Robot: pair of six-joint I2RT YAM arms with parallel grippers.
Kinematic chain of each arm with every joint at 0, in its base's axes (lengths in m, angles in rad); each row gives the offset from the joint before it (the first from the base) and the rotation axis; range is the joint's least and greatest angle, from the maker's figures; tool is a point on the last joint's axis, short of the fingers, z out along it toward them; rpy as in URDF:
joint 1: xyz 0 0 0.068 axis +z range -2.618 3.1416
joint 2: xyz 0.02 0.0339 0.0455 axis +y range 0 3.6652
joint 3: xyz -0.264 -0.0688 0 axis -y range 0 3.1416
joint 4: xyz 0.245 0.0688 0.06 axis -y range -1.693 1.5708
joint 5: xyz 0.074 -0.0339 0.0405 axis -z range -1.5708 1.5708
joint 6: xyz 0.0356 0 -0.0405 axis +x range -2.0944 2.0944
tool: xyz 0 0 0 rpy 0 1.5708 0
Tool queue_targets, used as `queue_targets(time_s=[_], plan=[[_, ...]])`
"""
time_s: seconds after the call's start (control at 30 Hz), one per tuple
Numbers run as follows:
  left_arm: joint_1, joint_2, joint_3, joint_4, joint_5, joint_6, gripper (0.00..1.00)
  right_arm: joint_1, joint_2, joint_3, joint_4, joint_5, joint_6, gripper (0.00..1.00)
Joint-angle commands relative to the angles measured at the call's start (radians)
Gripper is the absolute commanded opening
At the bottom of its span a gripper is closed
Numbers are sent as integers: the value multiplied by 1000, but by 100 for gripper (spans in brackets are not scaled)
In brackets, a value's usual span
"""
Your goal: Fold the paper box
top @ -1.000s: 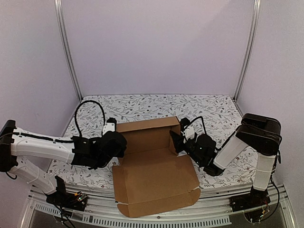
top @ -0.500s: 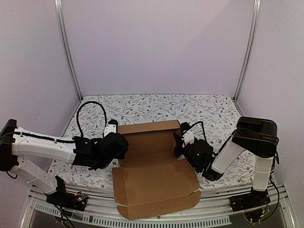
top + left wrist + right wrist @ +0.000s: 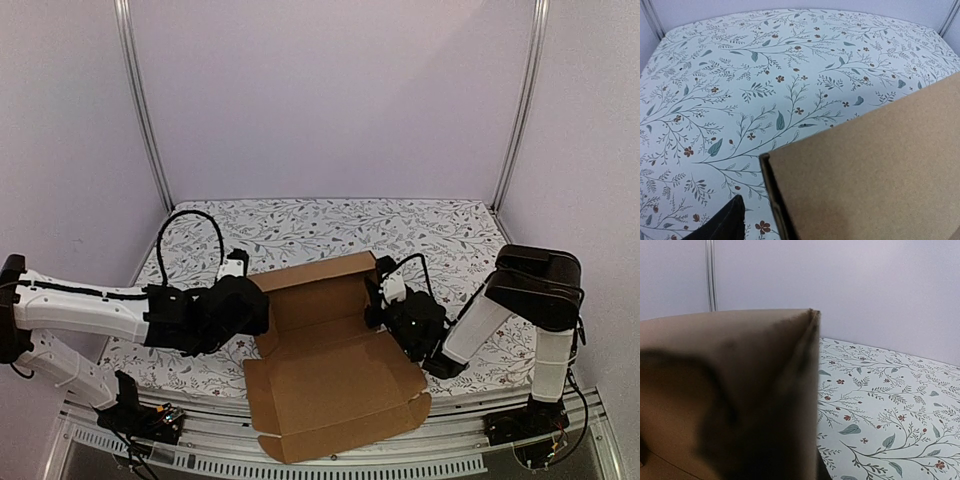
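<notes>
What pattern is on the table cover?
Cover: white with green leafy branches and small red flowers; best in left wrist view.

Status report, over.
Left end effector open beside paper box wall. Right end effector shut on its right flap. Back panel up, front flat. Nothing in the way.

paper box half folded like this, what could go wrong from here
1. Only the right fingers pinch the paper box, at its right rear corner. The left fingers stand off the wall's edge, so the upright back wall could flop or twist.
2. The front flap hangs past the near edge of the table, so a pull might snag it on the rail.
3. Cardboard blocks much of the right wrist view, so that grip is hard to check.
</notes>
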Motion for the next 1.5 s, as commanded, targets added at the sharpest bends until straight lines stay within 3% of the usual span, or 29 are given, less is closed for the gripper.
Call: queue_targets(time_s=[0.0,0.2,0.57,0.8,1.07,1.2,1.33,1.47], plan=[[-12,-56,23,-82,19,-10,71,2,34,39,36,31,-52,0],[-12,-118,12,-121,75,-8,73,3,50,63,27,35,-83,0],[-11,-201,67,-137,435,212,76,-47,103,98,43,-62,-122,0],[-2,-241,207,-241,445,308,73,-83,125,115,44,-240,-134,0],[41,-177,417,-345,425,411,51,-102,151,136,44,-370,-158,0],[119,-145,422,-272,496,436,22,-109,166,161,44,-431,-175,0],[182,-86,407,-191,603,434,2,-112,177,169,44,-493,-166,0],[203,-17,397,-136,657,430,0,-113,180,182,44,-499,-159,0]])
